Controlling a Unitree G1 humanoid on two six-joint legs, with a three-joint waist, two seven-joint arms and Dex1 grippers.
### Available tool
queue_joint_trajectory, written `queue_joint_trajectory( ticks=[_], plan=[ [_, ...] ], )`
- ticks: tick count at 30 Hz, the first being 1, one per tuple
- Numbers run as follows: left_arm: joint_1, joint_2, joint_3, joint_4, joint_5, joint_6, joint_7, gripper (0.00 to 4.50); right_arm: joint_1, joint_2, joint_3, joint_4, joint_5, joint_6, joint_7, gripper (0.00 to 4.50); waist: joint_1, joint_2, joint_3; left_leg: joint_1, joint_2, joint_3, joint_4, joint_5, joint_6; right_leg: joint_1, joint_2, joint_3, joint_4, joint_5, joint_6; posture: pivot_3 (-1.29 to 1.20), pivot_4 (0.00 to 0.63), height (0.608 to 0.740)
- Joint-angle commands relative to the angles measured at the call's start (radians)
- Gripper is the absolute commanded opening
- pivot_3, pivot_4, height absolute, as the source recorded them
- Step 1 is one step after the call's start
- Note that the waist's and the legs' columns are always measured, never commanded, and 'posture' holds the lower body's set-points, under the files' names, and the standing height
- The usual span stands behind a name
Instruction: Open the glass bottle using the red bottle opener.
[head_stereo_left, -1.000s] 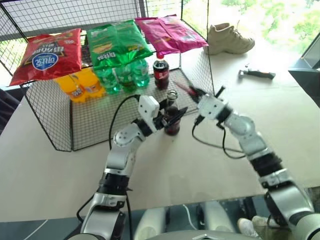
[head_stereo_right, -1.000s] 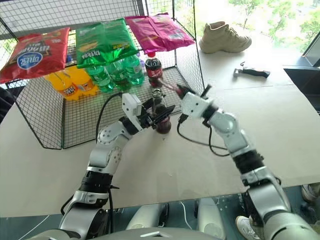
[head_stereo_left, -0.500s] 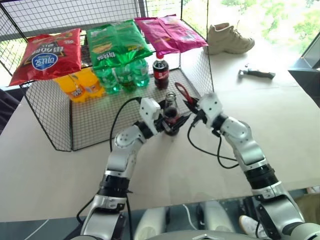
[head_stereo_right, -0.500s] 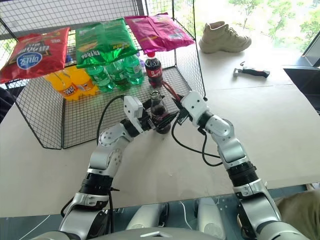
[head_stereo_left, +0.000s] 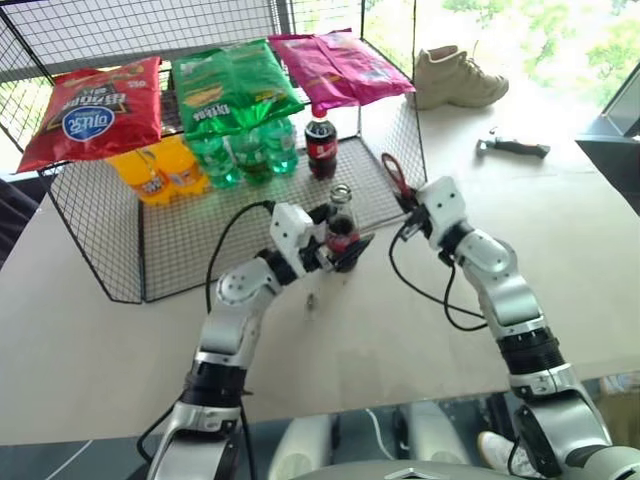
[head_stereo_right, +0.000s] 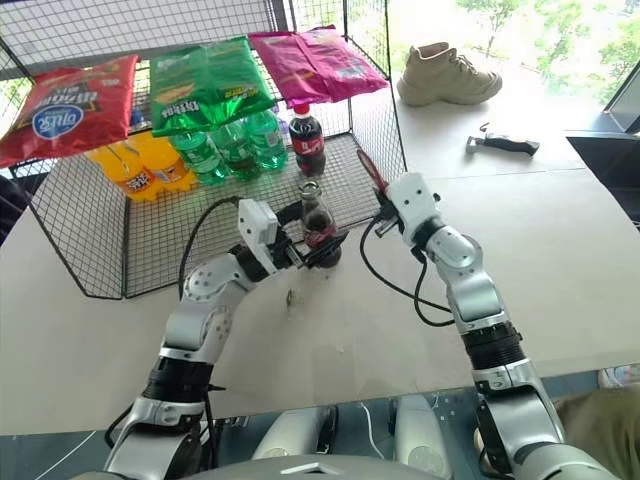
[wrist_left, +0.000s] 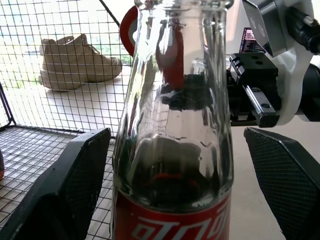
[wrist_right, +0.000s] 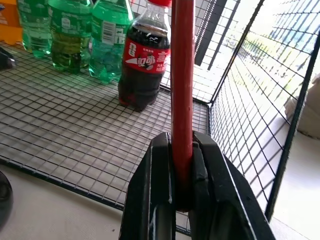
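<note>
Pinching the flat red bottle opener (wrist_right: 182, 75), right claw (wrist_right: 175, 165); left claw (head_stereo_left: 335, 245) wide around contoured glass bottle (head_stereo_left: 341, 225).

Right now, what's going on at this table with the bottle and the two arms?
A humanoid robot is working on the glass bottle, which stands upright on the table at the wire rack's front edge. Its mouth looks uncapped, and a small object that may be the cap lies on the table nearby. The left gripper is open, fingers on either side of the bottle. The right gripper is shut on the red bottle opener, held off to the bottle's right.
</note>
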Motion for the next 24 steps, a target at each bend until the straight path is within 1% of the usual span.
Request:
queue_joint_trajectory(
  ticks=[1, 7, 9, 12, 13, 16, 18, 22, 23, 24],
  plan=[
    [0.034, 0.024, 0.014, -0.085, -0.022, 0.011, 0.003, 4.41, 0.012, -0.005, -0.035, -0.038, 0.022, 0.012, -0.004, 0.0, -0.001, 0.0, 0.0, 0.0, 0.0, 0.0, 0.0, 0.0, 0.0, 0.0, 0.0, 0.0, 0.0, 0.0, 0.0, 0.0, 0.15, 0.74],
    [0.149, 0.106, 0.051, -0.209, -0.044, 0.064, 0.0, 4.41, 0.067, -0.037, -0.096, -0.108, 0.095, 0.12, 0.028, 0.0, 0.0, 0.001, 0.0, 0.0, 0.0, 0.0, -0.001, 0.0, 0.0, 0.0, 0.0, 0.0, 0.0, 0.0, 0.0, 0.0, 0.15, 0.74],
    [0.193, 0.137, 0.079, -0.247, -0.059, 0.078, 0.002, 4.41, 0.086, -0.06, -0.121, -0.139, 0.142, 0.196, 0.053, 0.0, 0.0, 0.001, 0.0, 0.0, 0.001, 0.0, -0.001, 0.0, 0.0, 0.0, 0.0, 0.0, 0.0, 0.0, 0.0, 0.0, 0.15, 0.74],
    [0.284, 0.189, 0.146, -0.32, -0.097, 0.106, 0.007, 4.41, 0.125, -0.114, -0.174, -0.194, 0.229, 0.339, 0.097, 0.0, 0.001, 0.001, 0.001, 0.0, 0.001, 0.0, -0.002, -0.001, 0.002, 0.0, -0.001, 0.0, -0.001, 0.0, 0.0, 0.0, 0.15, 0.74],
    [0.317, 0.201, 0.172, -0.343, -0.112, 0.115, 0.012, 4.41, 0.145, -0.142, -0.192, -0.22, 0.277, 0.398, 0.135, 0.0, 0.002, 0.001, 0.001, 0.0, 0.001, 0.0, -0.002, -0.002, 0.004, 0.0, -0.001, 0.0, -0.001, 0.0, 0.0, 0.0, 0.15, 0.74],
    [0.407, 0.217, 0.248, -0.393, -0.154, 0.146, 0.036, 4.41, 0.205, -0.223, -0.232, -0.302, 0.438, 0.622, 0.235, 0.0, 0.002, 0.002, 0.001, 0.0, 0.001, 0.0, -0.003, -0.003, 0.005, 0.0, -0.001, 0.0, -0.001, 0.0, 0.0, 0.0, 0.15, 0.74],
    [0.464, 0.221, 0.279, -0.406, -0.157, 0.156, 0.052, 4.41, 0.244, -0.283, -0.231, -0.356, 0.52, 0.749, 0.283, 0.0, 0.003, 0.002, 0.001, 0.0, 0.001, 0.0, -0.004, -0.003, 0.005, 0.0, -0.002, 0.0, -0.003, 0.0, 0.0, 0.0, 0.15, 0.74],
    [0.558, 0.217, 0.302, -0.397, -0.115, 0.134, 0.078, 4.41, 0.29, -0.342, -0.22, -0.403, 0.56, 0.813, 0.305, 0.0, 0.003, 0.002, 0.001, 0.0, 0.001, 0.0, -0.005, -0.003, 0.006, 0.0, -0.002, 0.0, -0.003, 0.0, 0.0, 0.0, 0.15, 0.74],
    [0.588, 0.216, 0.306, -0.395, -0.107, 0.124, 0.08, 4.41, 0.301, -0.355, -0.214, -0.407, 0.549, 0.789, 0.317, 0.0, 0.002, 0.002, 0.001, 0.0, 0.001, 0.001, -0.005, -0.003, 0.006, 0.0, -0.002, 0.0, -0.003, -0.001, 0.0, 0.0, 0.15, 0.74],
    [0.61, 0.211, 0.312, -0.395, -0.108, 0.12, 0.082, 4.47, 0.308, -0.367, -0.208, -0.406, 0.528, 0.755, 0.324, 0.44, 0.002, 0.002, 0.001, 0.0, 0.002, 0.001, -0.005, -0.003, 0.006, 0.0, -0.002, 0.0, -0.003, -0.001, 0.0, 0.0, 0.15, 0.74]
  ],
)
